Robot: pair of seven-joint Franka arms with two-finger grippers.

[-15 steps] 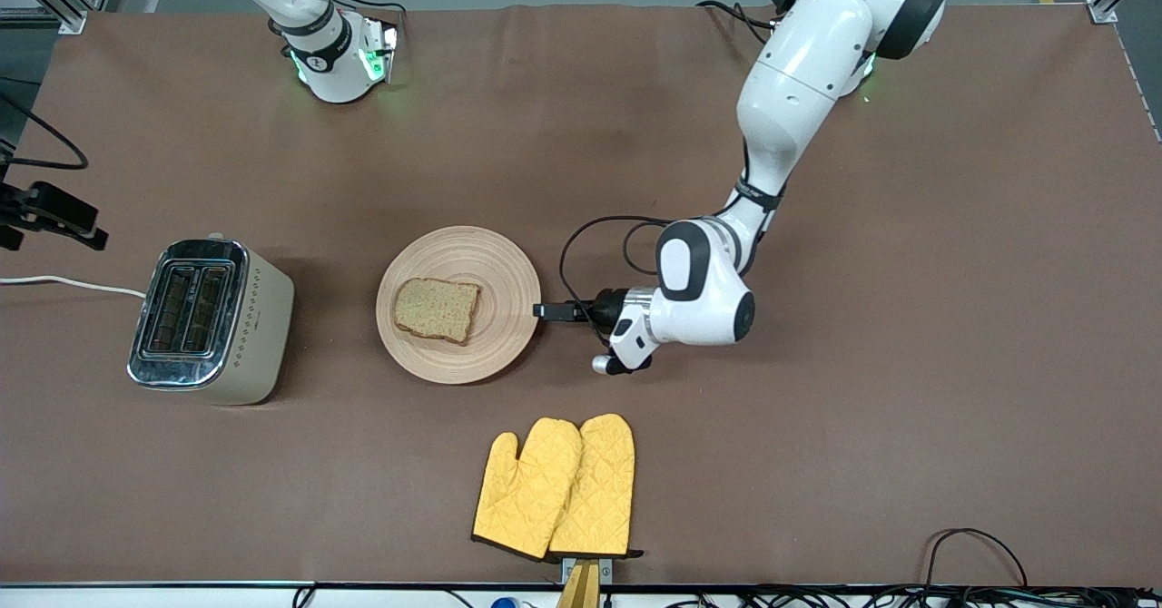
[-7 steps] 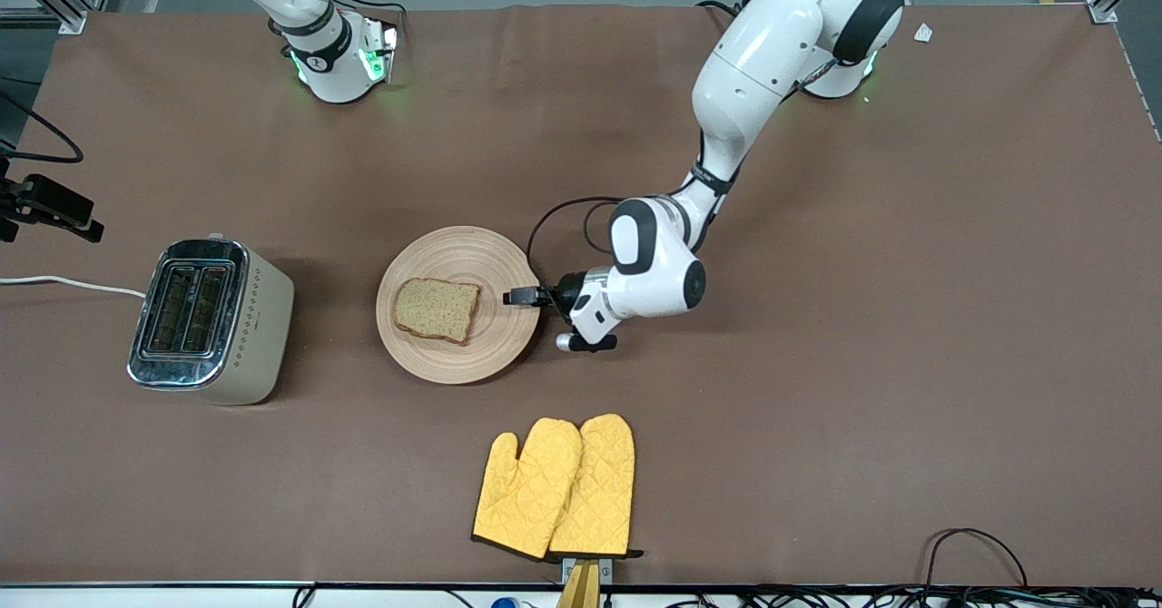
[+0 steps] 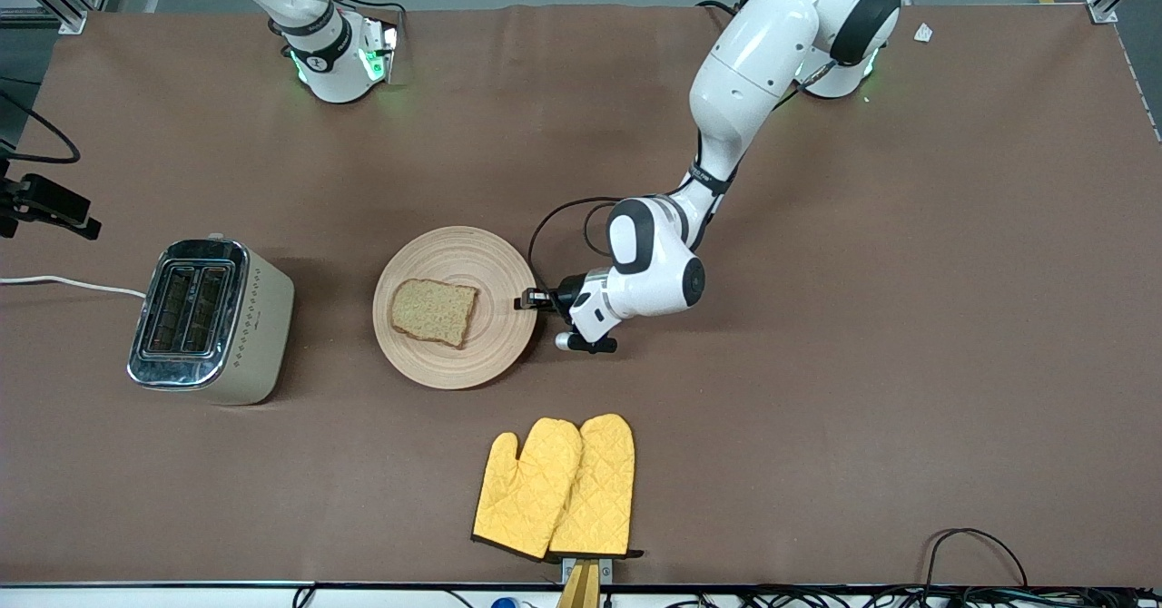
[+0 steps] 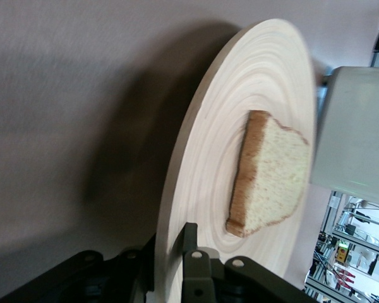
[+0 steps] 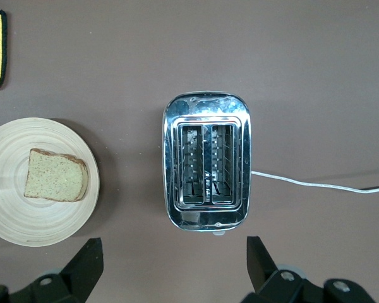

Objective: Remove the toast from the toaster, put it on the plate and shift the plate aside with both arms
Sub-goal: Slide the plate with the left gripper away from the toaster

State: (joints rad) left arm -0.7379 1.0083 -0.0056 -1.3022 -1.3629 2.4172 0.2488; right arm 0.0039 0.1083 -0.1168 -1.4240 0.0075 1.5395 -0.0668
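Note:
The plate (image 3: 454, 254) lies mid-table with the toast (image 3: 434, 311) flat on it. My left gripper (image 3: 531, 301) reaches in low at the plate's rim on the side toward the left arm's end of the table. In the left wrist view my left gripper (image 4: 170, 243) has one finger over the plate (image 4: 240, 95) and one under it, shut on the rim, with the toast (image 4: 271, 177) a little inward. My right gripper (image 5: 174, 246) is open and empty, high over the table by the toaster (image 5: 206, 161). The right wrist view also shows the plate (image 5: 25, 221) and the toast (image 5: 54, 175).
A steel two-slot toaster (image 3: 209, 318) stands beside the plate toward the right arm's end, its white cord (image 3: 64, 283) trailing off the table. Two yellow oven mitts (image 3: 556, 485) lie nearer the front camera than the plate.
My left gripper has moved in from the left arm's end onto the plate's rim. The plate with the toast has shifted slightly toward the toaster.

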